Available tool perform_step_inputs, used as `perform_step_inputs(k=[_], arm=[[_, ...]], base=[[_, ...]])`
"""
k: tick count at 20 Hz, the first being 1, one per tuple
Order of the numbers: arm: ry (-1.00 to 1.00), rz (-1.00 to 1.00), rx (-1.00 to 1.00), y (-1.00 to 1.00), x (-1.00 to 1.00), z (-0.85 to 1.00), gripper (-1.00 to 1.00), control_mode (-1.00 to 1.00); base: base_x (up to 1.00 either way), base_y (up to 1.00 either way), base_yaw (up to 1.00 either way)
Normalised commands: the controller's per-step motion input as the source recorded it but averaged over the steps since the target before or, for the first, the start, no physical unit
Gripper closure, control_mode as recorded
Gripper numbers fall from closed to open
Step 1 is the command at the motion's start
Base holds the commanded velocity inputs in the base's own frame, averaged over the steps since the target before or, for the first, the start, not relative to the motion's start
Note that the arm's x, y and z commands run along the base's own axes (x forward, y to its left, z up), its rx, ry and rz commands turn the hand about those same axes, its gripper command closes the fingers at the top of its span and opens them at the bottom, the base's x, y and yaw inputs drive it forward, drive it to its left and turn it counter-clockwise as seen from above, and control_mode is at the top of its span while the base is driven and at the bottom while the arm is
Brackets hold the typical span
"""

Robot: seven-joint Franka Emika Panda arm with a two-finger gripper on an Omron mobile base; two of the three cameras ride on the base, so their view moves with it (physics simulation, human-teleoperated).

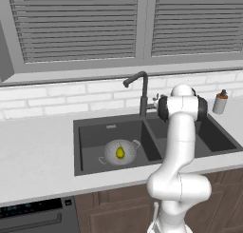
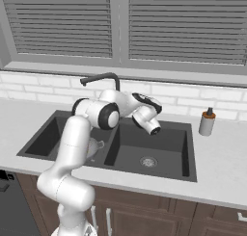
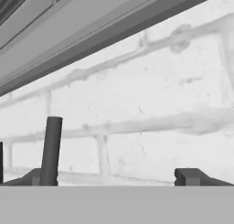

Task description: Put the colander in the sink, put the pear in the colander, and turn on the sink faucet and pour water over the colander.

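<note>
The silver-grey colander stands in the left basin of the dark sink, and the yellow-green pear lies inside it. In the right base view a bit of the colander peeks out behind my arm. The dark gooseneck sink faucet rises behind the divider, its spout turned toward the left basin. My gripper is open and holds nothing, raised near the faucet and facing the brick wall. A dark upright part of the faucet stands just inside my left fingertip. No water is running.
A small grey bottle with an orange top stands on the counter right of the sink. The right basin holds only its drain. White brick backsplash and a window sill lie close ahead of the hand. A dark appliance sits below the counter at left.
</note>
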Motion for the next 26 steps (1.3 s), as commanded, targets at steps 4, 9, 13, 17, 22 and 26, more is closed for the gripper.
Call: perform_step_inputs(k=[4,9,13,17,22,26], arm=[[0.16,-0.12,0.09,-0.68,0.27,0.09,-1.0,-1.0],[0.14,-0.08,0.14,-0.92,0.21,0.0,-1.0,-1.0],[0.1,-0.06,0.17,-1.0,0.17,0.0,-1.0,-1.0],[0.09,-0.05,0.19,-1.0,0.13,0.0,-1.0,-1.0],[0.05,-0.04,0.21,-0.99,0.15,0.0,-1.0,-1.0],[0.01,-0.01,0.24,-0.97,0.17,0.0,-1.0,-1.0]], base=[[0.0,0.0,0.0],[0.0,0.0,0.0],[0.0,0.0,0.0],[0.0,0.0,0.0],[0.0,0.0,0.0],[0.0,0.0,0.0]])
